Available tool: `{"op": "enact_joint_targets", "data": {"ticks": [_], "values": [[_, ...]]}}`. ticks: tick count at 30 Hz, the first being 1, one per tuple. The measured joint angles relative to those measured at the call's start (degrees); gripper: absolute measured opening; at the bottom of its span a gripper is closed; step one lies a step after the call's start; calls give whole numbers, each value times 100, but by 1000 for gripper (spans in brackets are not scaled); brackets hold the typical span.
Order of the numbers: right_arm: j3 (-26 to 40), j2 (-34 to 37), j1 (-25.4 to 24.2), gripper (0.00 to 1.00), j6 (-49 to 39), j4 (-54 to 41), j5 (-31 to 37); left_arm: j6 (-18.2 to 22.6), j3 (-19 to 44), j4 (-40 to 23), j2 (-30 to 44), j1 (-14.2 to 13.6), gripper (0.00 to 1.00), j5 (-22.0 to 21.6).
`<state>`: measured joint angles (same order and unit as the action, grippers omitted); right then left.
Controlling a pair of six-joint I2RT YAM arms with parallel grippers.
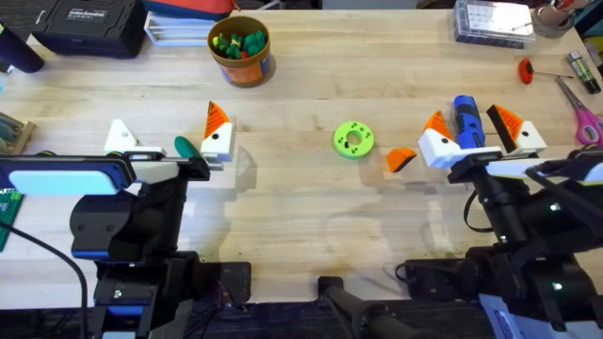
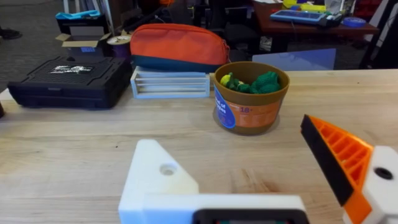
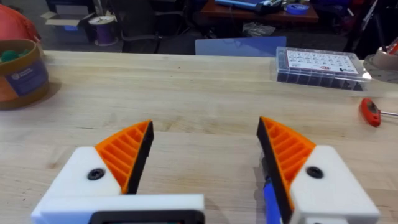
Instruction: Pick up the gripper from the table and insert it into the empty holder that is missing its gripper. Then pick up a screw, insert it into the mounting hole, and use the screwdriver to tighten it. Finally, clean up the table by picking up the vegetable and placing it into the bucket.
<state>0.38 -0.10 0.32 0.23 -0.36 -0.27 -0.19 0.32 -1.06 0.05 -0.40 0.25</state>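
The loose orange gripper (image 1: 400, 158) lies on the table right of centre. My left gripper (image 1: 168, 130) (image 2: 227, 138) stands open. One of its jaws is the bare white holder (image 1: 121, 137) (image 2: 158, 179) with a mounting hole (image 2: 168, 168); the other carries an orange tip. The dark-green vegetable (image 1: 184, 146) lies between those jaws. My right gripper (image 1: 468, 122) (image 3: 205, 127) is open, and the blue screwdriver (image 1: 466, 121) (image 3: 270, 200) lies between its orange-tipped fingers, close to one of them. The orange-brown bucket (image 1: 239, 47) (image 2: 250, 102) stands at the back. I cannot make out a loose screw.
A bright-green disc (image 1: 353, 139) lies mid-table. A clear parts box (image 1: 490, 19) (image 3: 317, 62), a red-handled tool (image 1: 526, 68) (image 3: 369, 111) and scissors (image 1: 584, 118) sit at the back right. A black case (image 1: 89, 24) (image 2: 68, 78) sits at the back left.
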Motion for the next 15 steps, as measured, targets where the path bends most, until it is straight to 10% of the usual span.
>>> {"op": "enact_joint_targets", "data": {"ticks": [15], "values": [[172,47,4,992,164,-358,1,2,90,-204,0,0,988,-194]]}}
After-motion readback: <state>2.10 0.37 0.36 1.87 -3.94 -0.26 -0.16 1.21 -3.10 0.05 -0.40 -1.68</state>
